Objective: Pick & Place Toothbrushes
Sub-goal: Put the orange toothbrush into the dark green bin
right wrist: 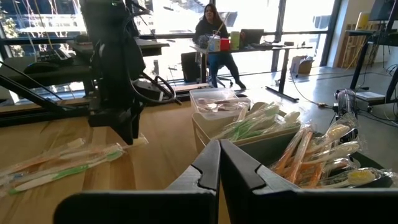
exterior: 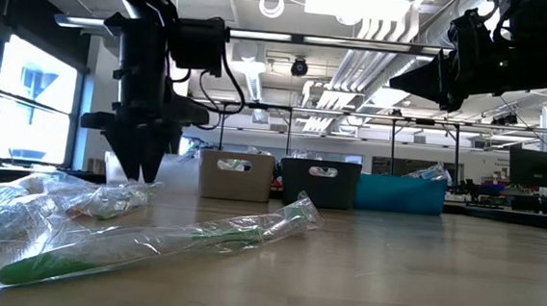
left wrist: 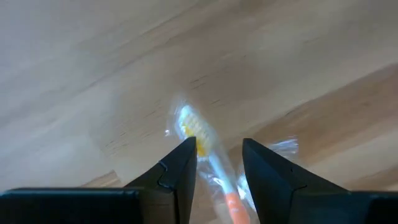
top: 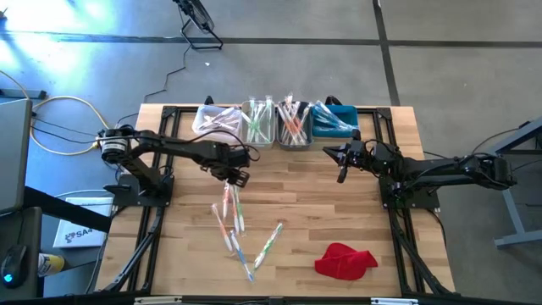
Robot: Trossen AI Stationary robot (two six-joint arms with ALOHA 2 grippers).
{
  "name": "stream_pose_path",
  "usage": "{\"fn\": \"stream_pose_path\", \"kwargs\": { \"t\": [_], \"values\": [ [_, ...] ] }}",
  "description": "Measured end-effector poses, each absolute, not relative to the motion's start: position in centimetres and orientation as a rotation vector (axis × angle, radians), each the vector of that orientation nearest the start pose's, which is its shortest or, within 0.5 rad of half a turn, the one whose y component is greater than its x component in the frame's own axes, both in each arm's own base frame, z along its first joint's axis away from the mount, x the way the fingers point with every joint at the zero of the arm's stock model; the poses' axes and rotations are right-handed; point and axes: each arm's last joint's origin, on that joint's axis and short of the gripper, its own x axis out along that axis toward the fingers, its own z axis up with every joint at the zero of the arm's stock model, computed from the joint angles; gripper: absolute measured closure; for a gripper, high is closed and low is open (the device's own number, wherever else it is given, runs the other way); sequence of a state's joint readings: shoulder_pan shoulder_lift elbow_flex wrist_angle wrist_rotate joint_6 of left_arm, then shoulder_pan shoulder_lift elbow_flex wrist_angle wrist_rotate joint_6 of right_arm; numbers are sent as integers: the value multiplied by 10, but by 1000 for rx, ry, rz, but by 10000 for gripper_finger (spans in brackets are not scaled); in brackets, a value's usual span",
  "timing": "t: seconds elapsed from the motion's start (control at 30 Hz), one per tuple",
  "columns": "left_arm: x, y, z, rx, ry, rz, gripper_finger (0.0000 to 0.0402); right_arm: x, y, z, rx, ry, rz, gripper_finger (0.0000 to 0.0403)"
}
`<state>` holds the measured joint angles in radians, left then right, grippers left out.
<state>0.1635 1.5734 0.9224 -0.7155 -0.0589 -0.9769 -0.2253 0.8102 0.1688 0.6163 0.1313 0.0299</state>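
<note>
From above, four bins (top: 275, 125) lined the far edge, a red cloth (top: 345, 260) lay near right, and loose toothbrushes (top: 235, 222) lay mid-table. In its wrist view, the left gripper (left wrist: 219, 155) stood parted astride an orange-handled toothbrush (left wrist: 214, 165). The right gripper (right wrist: 219, 157) showed fingers together, empty.

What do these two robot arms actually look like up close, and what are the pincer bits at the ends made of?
Both arms are dark, nearly black, built from slim jointed segments bolted to black frames on the pale wooden table. Thin dark cables run along them. The left tool ends in two flat, matte black wedge-shaped fingers tapering to blunt tips. The right tool has the same two black angular fingers. No markings show.
</note>
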Motion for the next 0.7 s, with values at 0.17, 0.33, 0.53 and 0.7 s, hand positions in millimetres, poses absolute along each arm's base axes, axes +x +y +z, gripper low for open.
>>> {"fn": "stream_pose_path", "kwargs": {
  "t": [0.17,0.33,0.53,0.7],
  "values": [
    [281,48,192,-839,1132,768,275,162,-41,194,31,20,-357,399],
    [282,48,206,-814,1161,771,275,162,-41,194,31,20,-357,399],
    [273,47,199,-799,1230,812,275,162,-41,194,31,21,-357,399],
    [266,46,188,-832,1251,859,275,162,-41,194,31,22,-357,399]
  ]
}}
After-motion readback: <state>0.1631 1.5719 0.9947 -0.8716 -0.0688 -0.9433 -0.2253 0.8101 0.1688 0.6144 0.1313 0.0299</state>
